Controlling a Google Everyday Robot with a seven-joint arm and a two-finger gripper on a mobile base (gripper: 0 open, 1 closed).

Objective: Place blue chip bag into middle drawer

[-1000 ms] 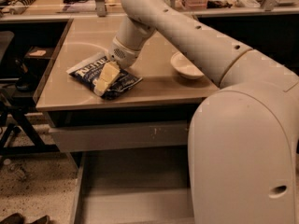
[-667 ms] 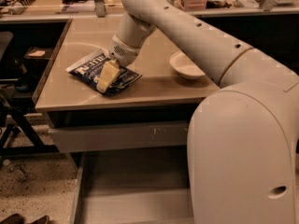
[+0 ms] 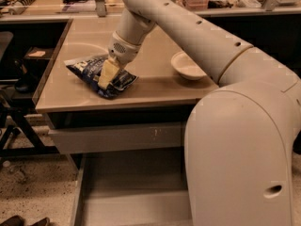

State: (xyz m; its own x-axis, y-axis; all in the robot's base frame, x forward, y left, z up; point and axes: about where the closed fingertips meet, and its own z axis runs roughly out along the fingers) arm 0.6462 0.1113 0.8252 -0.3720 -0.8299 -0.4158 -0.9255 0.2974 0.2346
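Your arm (image 3: 188,27) reaches from the bulky body at the right, up and across the table (image 3: 155,86), then bends down at the wrist to the left half of the top. The gripper (image 3: 108,74) sits pressed on the middle of the bag (image 3: 84,68), covering its centre. It is closing its fingers on the bag, not only resting on it.

The bag lies on the table near the front left, left of the bowl (image 3: 188,66) and well apart from it. Its long axis runs diagonally, from far-left to near-right, lettered face up.

Below, the drawer (image 3: 136,192) stands pulled out. Its right part is hidden by the robot's body and its front is cut off by the bottom edge.
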